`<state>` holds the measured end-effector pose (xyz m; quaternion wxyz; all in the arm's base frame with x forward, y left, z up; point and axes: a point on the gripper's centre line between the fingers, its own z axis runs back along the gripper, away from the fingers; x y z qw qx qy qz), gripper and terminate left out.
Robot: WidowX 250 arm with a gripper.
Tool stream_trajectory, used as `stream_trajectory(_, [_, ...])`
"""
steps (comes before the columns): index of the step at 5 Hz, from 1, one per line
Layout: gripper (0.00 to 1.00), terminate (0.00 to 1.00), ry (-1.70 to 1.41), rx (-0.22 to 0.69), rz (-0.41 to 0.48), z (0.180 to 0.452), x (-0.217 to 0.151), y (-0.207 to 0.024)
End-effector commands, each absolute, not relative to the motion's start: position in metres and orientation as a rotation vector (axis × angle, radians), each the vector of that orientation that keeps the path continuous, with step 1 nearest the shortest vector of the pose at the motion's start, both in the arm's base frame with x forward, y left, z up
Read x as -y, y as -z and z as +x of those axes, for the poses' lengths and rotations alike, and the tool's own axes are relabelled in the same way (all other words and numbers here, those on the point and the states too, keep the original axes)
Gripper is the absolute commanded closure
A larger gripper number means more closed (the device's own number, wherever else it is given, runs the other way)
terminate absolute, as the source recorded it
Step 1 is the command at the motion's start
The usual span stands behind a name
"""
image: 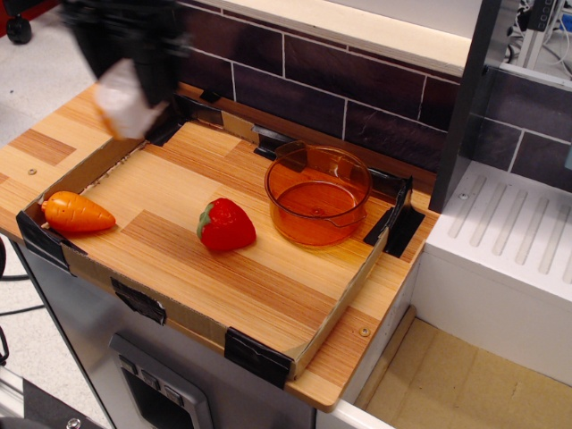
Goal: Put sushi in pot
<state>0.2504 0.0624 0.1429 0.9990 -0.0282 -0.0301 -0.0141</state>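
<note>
The sushi (pixel 123 105) is a small white half-round toy, blurred by motion, held high above the back left corner of the wooden tray (pixel 232 286). My black gripper (pixel 136 89) is shut on it, also blurred, at the top left of the view. The pot (pixel 304 228) is a round transparent orange pot with low walls; it stands empty at the back right of the tray, well to the right of the gripper.
A red strawberry (pixel 226 225) lies mid-tray, just left of the pot. An orange carrot (pixel 76 213) lies at the tray's left edge. The tray has low cardboard walls with black tape at the corners. A dark tiled wall (pixel 357 89) runs behind. A white drainboard (pixel 509 241) is at the right.
</note>
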Motion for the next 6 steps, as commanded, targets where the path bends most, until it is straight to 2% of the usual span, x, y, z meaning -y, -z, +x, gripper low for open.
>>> stream_trajectory(1, [1.00, 0.00, -0.044, 0.070, 0.020, 0.293, -0.025, -0.111])
stream_trajectory(3, [1.00, 0.00, -0.075, -0.014, 0.020, 0.322, 0.007, -0.083])
stream_trajectory(4, [1.00, 0.00, -0.089, -0.009, 0.029, 0.334, 0.016, -0.074])
stream_trajectory(6, [1.00, 0.00, -0.093, 0.003, 0.055, 0.340, 0.020, -0.060])
